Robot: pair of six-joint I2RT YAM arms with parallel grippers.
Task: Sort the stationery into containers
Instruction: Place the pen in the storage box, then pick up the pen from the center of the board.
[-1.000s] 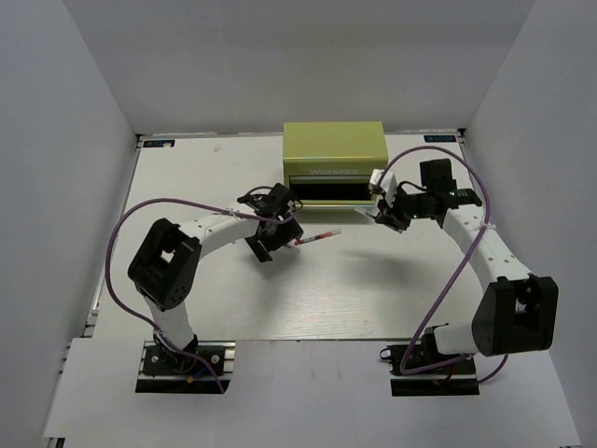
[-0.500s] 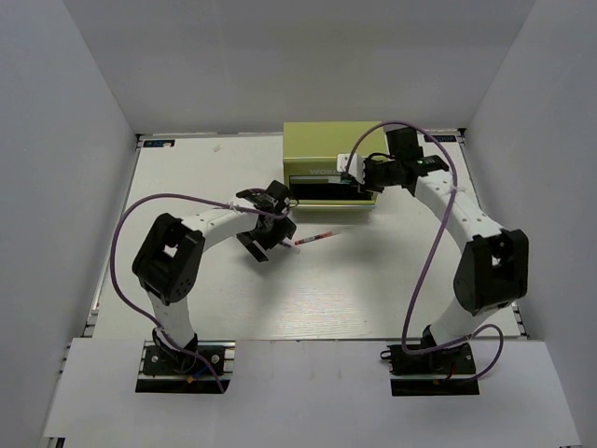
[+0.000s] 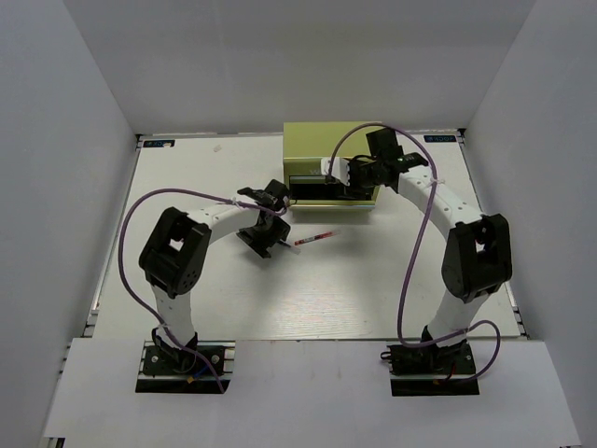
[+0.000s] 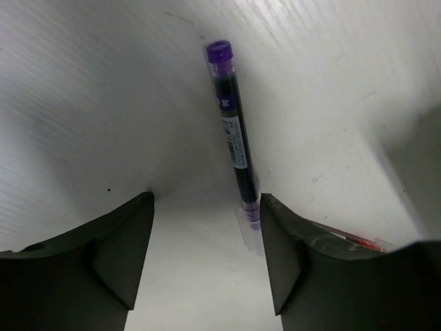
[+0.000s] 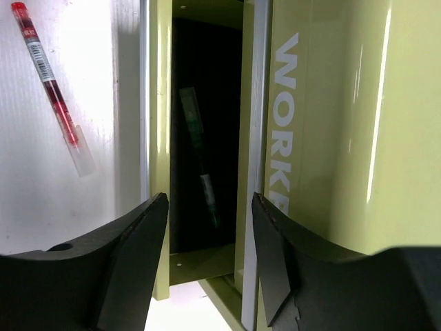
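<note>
Left tool: fingers apart, empty; slim dark purple pen lies between them on white surface.
Right tool: spread, empty, facing olive-green metal drawer cabinet.
Red-and-white pen: on surface, near cabinet.

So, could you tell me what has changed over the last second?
The right tool swung left and away, from off the green cabinet's right corner to its front, open and empty. The left tool barely shifted and is still open over the purple pen. The red pen and the cabinet stayed put.
</note>
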